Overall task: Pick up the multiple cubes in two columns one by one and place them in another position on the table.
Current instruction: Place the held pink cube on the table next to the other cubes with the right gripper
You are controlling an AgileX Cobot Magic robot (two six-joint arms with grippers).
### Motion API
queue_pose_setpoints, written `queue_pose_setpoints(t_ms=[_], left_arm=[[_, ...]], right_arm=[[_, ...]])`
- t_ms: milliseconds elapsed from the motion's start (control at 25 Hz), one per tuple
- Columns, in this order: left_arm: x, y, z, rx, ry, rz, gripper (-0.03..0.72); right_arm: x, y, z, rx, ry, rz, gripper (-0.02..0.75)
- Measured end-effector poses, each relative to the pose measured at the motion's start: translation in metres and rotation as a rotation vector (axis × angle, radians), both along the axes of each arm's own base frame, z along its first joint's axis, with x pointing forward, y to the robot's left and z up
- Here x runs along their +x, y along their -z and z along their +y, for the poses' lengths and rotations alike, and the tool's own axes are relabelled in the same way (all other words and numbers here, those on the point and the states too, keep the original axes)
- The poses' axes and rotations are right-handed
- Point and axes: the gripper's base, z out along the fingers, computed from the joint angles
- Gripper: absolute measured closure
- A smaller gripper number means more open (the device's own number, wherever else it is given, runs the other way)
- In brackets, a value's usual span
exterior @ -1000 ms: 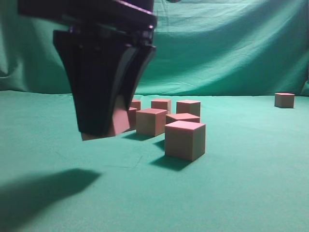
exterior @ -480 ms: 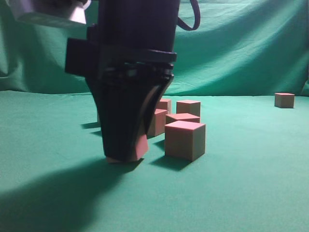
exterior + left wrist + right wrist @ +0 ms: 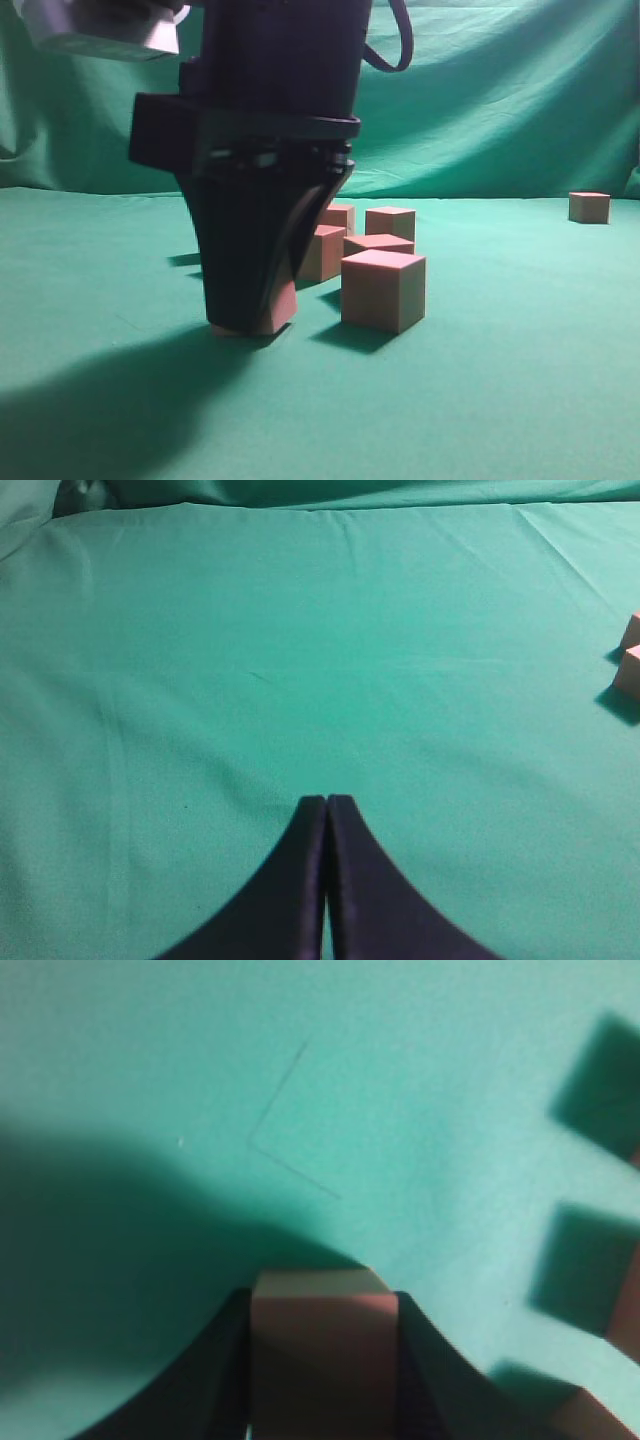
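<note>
My right gripper [image 3: 246, 322] fills the near left of the exterior view and is shut on a reddish-pink cube [image 3: 284, 306]. The cube's bottom is at or just above the green table [image 3: 480, 400]. In the right wrist view the same cube [image 3: 322, 1355] sits between the two black jaws [image 3: 322, 1305]. Several more cubes stand in a group just right of it, the nearest one [image 3: 383, 290] in front and another [image 3: 390, 222] behind. My left gripper [image 3: 327, 802] is shut and empty above bare cloth.
A lone cube [image 3: 589, 206] stands far back right. Two cubes [image 3: 630, 668] show at the right edge of the left wrist view. Cubes and their shadows [image 3: 600, 1415] edge the right wrist view. The green backdrop [image 3: 480, 100] hangs behind.
My right gripper has come down and to the right with the cube, from well above the cloth to the cloth's surface. The other cubes have not moved.
</note>
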Motion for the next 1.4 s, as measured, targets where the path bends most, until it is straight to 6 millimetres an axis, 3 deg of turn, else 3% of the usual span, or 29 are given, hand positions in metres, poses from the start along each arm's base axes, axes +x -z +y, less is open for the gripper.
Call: queue_pose_setpoints(t_ms=[1400], left_arm=[[0.0000, 0.0000, 0.0000, 0.000, 0.000, 0.000, 0.688]], right_arm=[[-0.0031, 0.0019, -0.0028, -0.038, -0.004, 0.039, 0.479]])
